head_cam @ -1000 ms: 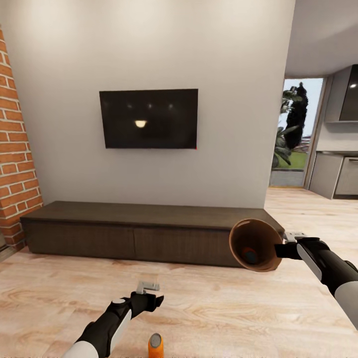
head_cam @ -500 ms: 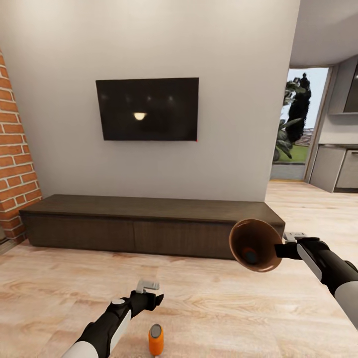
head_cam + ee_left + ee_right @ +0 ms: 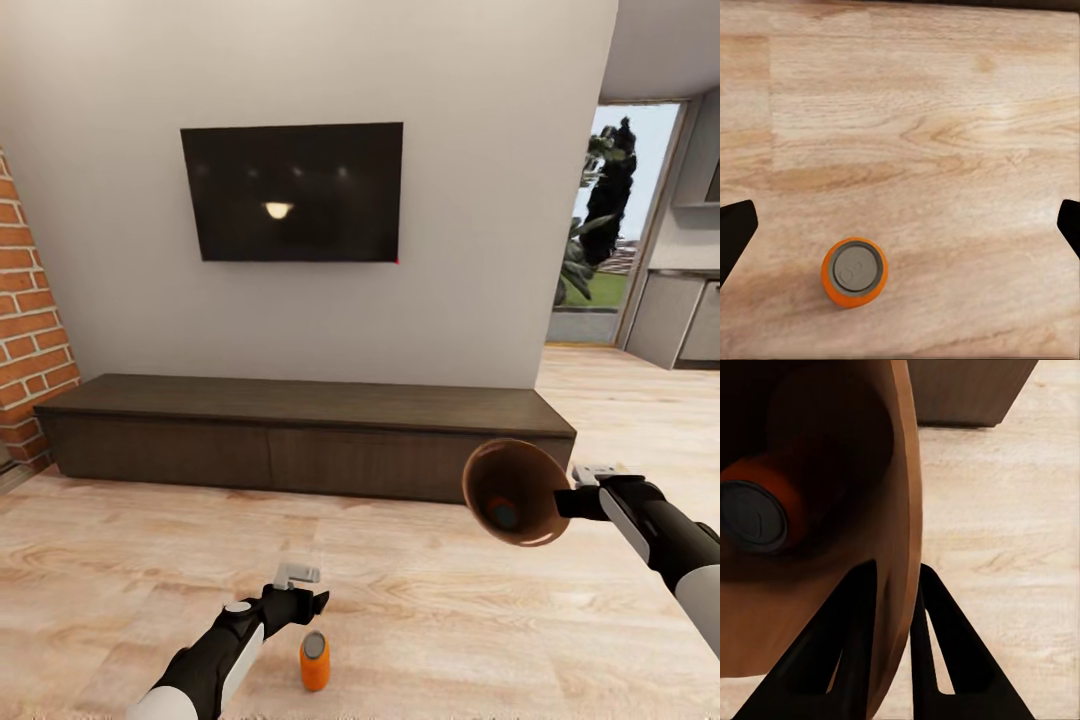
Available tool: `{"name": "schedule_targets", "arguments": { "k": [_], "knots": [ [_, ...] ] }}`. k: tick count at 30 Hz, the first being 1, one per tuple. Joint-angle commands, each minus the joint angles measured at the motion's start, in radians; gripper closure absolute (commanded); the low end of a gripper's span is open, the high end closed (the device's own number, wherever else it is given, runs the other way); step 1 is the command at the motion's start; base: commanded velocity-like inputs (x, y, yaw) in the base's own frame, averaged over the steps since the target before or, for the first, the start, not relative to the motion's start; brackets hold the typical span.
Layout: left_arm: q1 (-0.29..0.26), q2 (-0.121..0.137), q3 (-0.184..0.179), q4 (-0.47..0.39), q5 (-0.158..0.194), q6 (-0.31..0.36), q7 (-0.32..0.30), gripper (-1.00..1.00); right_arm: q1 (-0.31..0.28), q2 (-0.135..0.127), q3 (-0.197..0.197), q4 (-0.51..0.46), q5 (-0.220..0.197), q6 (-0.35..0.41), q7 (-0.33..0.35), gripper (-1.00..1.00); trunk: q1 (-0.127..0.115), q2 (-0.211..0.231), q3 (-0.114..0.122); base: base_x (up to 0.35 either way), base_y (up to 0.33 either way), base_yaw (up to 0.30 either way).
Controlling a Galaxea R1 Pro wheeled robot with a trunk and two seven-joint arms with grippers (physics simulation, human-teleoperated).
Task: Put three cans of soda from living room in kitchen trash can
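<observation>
While the right hand (image 3: 578,490) pinches the rim of the tash can (image 3: 512,492) between its two fingers, carrying it tipped on its side with the mouth facing the robot, one orange can (image 3: 761,506) lies inside against the copper wall; something blue also shows in the bin's depth in the head view. The last loose can of soda (image 3: 314,660), orange with a grey top, stands upright on the wood floor well in front of the long dark TV cabinet (image 3: 300,437), just beside the left hand (image 3: 297,590) and nearer the robot. That left hand is spread wide and holds nothing, its finger tips flanking the floor in the left wrist view, where the can (image 3: 854,271) sits off-centre, toward one finger. To pick it up well, I would judge the hand should first shift until the can is centred between the fingers, then descend straight and close around the body below the lid. Keeping the bin from tipping further matters too, or its contents could roll out.
</observation>
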Motion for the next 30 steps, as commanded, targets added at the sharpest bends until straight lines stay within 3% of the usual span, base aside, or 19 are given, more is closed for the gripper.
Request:
{"name": "schedule_targets", "arguments": {
  "k": [1, 30],
  "knots": [
    [0.000, 0.000, 0.000, 0.000, 0.000, 0.000, 0.000, -1.00, -0.002, -0.001, -0.003, -0.002, -0.011, 0.002, 0.004, 1.00, 0.000, -0.001, -0.004, 0.000, 0.000, 0.000],
    [0.000, 0.000, 0.000, 0.000, 0.001, -0.003, 0.000, -1.00, -0.040, -0.004, -0.004, -0.004, -0.011, 0.005, 0.003, 1.00, 0.013, -0.007, -0.116, 0.000, 0.000, 0.000]
  ]
}}
